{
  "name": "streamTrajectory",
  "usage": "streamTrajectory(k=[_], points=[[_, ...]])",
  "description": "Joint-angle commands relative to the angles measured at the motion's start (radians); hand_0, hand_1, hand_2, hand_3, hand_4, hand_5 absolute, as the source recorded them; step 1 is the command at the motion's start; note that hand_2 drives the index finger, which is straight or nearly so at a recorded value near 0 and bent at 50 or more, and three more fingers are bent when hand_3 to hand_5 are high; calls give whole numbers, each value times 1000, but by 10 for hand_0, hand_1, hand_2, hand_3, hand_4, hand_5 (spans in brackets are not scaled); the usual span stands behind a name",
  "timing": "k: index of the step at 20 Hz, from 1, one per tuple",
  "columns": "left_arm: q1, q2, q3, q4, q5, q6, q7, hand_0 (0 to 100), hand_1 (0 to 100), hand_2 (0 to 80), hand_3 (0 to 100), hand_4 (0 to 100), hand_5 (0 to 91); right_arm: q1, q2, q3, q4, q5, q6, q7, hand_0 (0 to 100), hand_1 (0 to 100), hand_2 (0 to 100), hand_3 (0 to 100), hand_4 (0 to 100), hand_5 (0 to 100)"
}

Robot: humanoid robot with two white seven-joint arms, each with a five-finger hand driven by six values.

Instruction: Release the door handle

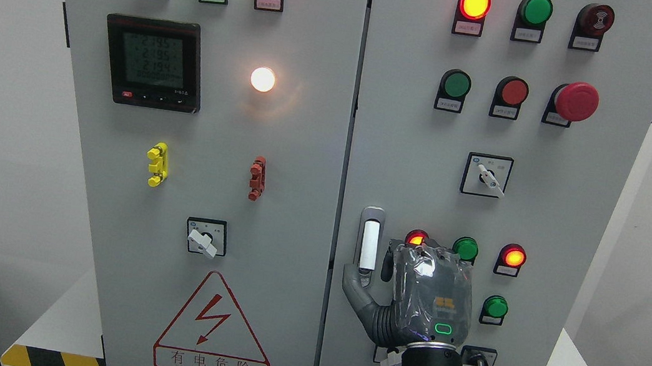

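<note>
The door handle [369,244], a white lever in a grey oval recess, stands upright near the left edge of the cabinet's right door [405,155]. My right hand [379,278] is just right of and below it, back of the hand toward the camera and wrapped in clear film. Its grey thumb [355,284] stretches left, with the tip at the lower end of the handle. One dark fingertip [387,268] shows beside the handle, apart from the lever. Nothing wraps around the lever, which is in plain view. The other fingers are hidden behind the palm. My left arm is out of view.
Around the hand on the right door are lit red lamps [513,257], green buttons [466,248] and a rotary switch [486,175]; a red mushroom stop button [576,101] sits higher up. The left door [213,130] carries a meter [153,62], a switch [205,236] and a hazard triangle [215,326].
</note>
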Motion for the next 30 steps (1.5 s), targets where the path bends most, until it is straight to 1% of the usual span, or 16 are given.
streamTrajectory(k=[1, 7, 10, 16, 30], points=[[0, 0, 0, 0, 0, 1, 0, 0, 0, 45, 107, 4, 0, -1, 1, -6, 6, -2, 7, 0, 293, 386, 762, 951, 716, 643], [0, 0, 0, 0, 0, 1, 0, 0, 0, 46, 106, 3, 0, 1, 1, -7, 1, -5, 7, -2, 332, 391, 762, 950, 717, 643], [0, 0, 0, 0, 0, 1, 0, 0, 0, 47, 106, 3, 0, 1, 1, -21, 1, -7, 7, -2, 336, 389, 761, 950, 718, 643], [0, 0, 0, 0, 0, 1, 0, 0, 0, 46, 106, 4, 0, 2, 1, -30, 0, -7, 7, -3, 355, 383, 760, 950, 717, 643], [0, 0, 0, 0, 0, 1, 0, 0, 0, 45, 105, 3, 0, 2, 1, -50, -6, -8, 5, -2, 364, 390, 760, 949, 716, 644]])
